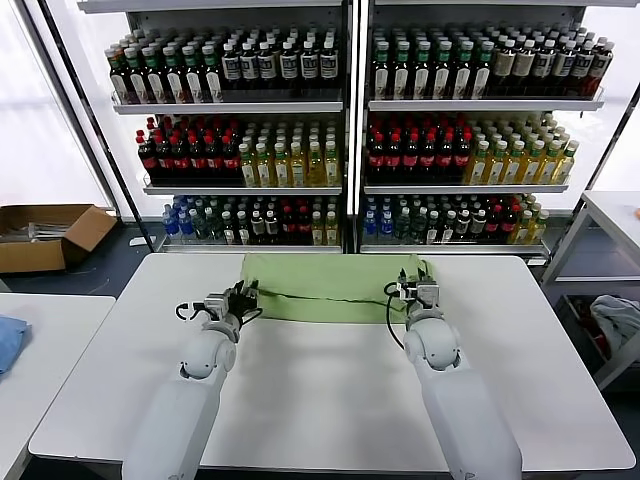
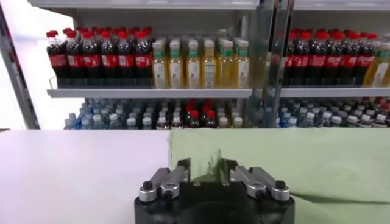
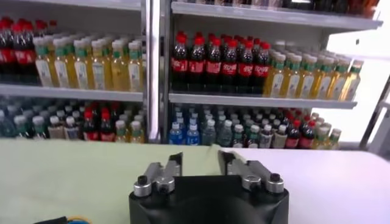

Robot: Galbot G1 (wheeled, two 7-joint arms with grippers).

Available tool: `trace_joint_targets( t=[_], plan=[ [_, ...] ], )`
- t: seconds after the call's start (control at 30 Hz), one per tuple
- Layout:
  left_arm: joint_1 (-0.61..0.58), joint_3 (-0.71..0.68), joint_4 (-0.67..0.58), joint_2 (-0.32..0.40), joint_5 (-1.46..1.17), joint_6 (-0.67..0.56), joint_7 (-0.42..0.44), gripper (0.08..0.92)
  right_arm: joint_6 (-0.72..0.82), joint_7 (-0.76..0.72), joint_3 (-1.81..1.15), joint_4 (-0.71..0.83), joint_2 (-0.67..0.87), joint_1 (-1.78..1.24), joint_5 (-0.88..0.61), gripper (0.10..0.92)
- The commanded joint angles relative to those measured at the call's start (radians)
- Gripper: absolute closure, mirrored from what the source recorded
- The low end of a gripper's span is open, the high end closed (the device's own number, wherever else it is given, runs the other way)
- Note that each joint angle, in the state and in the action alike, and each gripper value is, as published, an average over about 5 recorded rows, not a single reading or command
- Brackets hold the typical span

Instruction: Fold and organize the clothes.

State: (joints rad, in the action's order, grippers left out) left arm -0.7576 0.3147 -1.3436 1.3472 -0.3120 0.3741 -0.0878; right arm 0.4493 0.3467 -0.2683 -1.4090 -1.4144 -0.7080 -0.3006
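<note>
One light green garment of the clothes (image 1: 320,290) lies folded into a wide band across the far part of the white table (image 1: 320,400). My left gripper (image 1: 243,296) is at the band's left end and my right gripper (image 1: 416,287) at its right end. In the left wrist view the left gripper (image 2: 204,163) is open, with a raised wrinkle of the green cloth (image 2: 292,164) between its fingers. The right wrist view has the right gripper (image 3: 200,157) open over the edge of the cloth (image 3: 61,176). Collar, buttons and chest print are hidden.
Shelves of bottles (image 1: 340,140) stand close behind the table's far edge. A blue cloth (image 1: 8,340) lies on a second table at the left, with a cardboard box (image 1: 45,235) on the floor behind it. A pale cloth lies in a dark crate at the right.
</note>
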Motion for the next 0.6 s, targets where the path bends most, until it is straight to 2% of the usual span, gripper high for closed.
trace_joint_targets(
  t=[0.03,0.27,0.43,0.6],
  plan=[
    [-0.034,0.003,-0.107,-0.005,0.005,0.043,-0.019,0.523,0.029,0.082,-0.001,-0.034,-0.011,0.000,-0.066,0.408],
    [-0.121,0.005,-0.216,-0.021,0.016,0.077,-0.020,0.324,0.071,0.086,-0.034,-0.216,0.075,-0.148,-0.039,0.225],
    [-0.166,0.017,-0.238,-0.029,0.032,0.080,-0.018,0.201,0.070,0.080,-0.066,-0.310,0.111,-0.254,-0.039,0.203],
    [-0.177,0.026,-0.226,-0.032,0.039,0.084,-0.017,0.178,0.072,0.079,-0.086,-0.339,0.137,-0.313,-0.037,0.203]
  ],
)
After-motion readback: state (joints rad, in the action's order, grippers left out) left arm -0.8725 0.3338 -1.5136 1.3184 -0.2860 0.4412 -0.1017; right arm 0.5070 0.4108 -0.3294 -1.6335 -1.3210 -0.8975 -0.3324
